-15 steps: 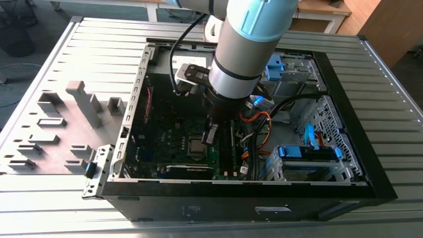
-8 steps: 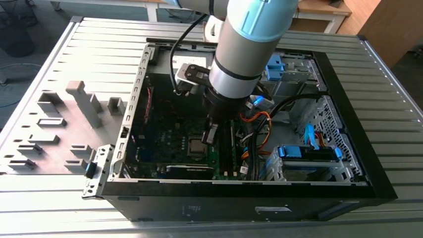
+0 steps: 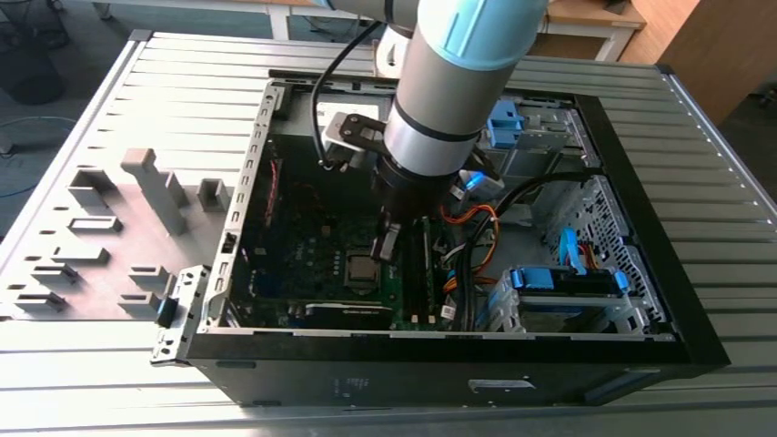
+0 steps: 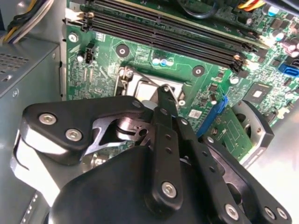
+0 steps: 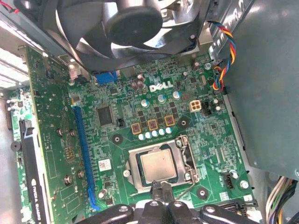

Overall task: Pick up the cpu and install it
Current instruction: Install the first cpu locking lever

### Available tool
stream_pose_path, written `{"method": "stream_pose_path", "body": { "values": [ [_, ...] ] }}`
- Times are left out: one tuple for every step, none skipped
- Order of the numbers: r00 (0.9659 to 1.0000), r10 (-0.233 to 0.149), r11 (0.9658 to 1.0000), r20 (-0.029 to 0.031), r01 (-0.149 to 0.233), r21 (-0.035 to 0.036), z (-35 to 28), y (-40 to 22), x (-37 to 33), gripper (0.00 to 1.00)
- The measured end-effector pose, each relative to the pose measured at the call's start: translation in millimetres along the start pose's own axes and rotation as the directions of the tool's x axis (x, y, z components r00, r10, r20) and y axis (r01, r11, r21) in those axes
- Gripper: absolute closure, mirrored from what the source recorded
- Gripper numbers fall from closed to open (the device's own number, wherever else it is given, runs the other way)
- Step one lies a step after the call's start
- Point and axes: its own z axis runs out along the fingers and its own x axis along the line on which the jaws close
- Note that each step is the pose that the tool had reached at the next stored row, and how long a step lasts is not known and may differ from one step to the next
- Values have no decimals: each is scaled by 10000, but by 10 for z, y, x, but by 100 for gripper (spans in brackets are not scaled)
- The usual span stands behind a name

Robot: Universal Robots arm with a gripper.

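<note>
Cpu (image 5: 158, 167) sits in socket frame (image 5: 135, 175) mid-motherboard (image 5: 121, 130) w/ gripper (image 5: 161, 189) just above its edge, jaws narrow, nearly together, holding nothing.

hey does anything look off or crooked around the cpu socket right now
One thing stands out. The cpu lies flat and square inside the metal socket frame on the green motherboard. The gripper sits at the frame's edge beside the chip, and the socket's metal lever is unlatched, slanting out by the gripper tip.
</note>
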Motion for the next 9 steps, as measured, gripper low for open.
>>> {"method": "stream_pose_path", "body": {
  "values": [
    [10000, 0, 10000, 4, 0, -1, 0, 0, 0, 89],
    [10000, 2, 10000, 5, -2, -2, -1, 1, -2, 89],
    [10000, 4, 10000, 9, -4, -3, -1, 2, -6, 89],
    [10000, 8, 10000, 13, -8, -4, -1, 4, -11, 89],
    [10000, 13, 10000, 15, -13, -5, -1, 7, -18, 89],
    [10000, 15, 10000, 15, -15, -6, -2, 10, -30, 89],
    [10000, 16, 10000, 16, -16, -6, -2, 14, -43, 89],
    [10000, 18, 10000, 17, -18, -6, -2, 18, -57, 89],
    [10000, 18, 10000, 19, -18, -6, -2, 22, -71, 89]
  ]
}}
